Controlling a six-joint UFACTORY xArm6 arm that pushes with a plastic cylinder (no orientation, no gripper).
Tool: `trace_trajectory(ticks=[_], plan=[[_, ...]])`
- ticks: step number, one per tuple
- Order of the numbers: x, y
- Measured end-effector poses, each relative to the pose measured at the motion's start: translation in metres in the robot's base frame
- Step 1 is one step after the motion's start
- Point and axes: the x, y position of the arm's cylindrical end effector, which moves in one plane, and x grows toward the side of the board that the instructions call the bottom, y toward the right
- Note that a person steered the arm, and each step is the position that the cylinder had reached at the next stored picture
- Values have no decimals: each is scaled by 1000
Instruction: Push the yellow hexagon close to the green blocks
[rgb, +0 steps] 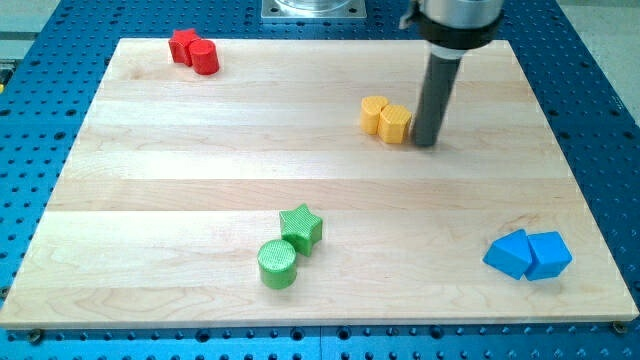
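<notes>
Two yellow blocks touch each other right of the board's centre, toward the view's top: the right one is the yellow hexagon, and the left yellow block has a rounded, lobed shape. My tip stands just to the right of the yellow hexagon, close to it or touching it. The green star and the green cylinder sit together near the view's bottom, left of centre, far below and left of the tip.
A red cylinder and a red star-like block sit at the view's top left. Two blue blocks sit at the bottom right. The wooden board lies on a blue perforated table.
</notes>
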Motion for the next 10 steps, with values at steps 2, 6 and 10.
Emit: trace_trajectory(ticks=[2, 6, 10], plan=[[-16, -33], [35, -152], [20, -164]])
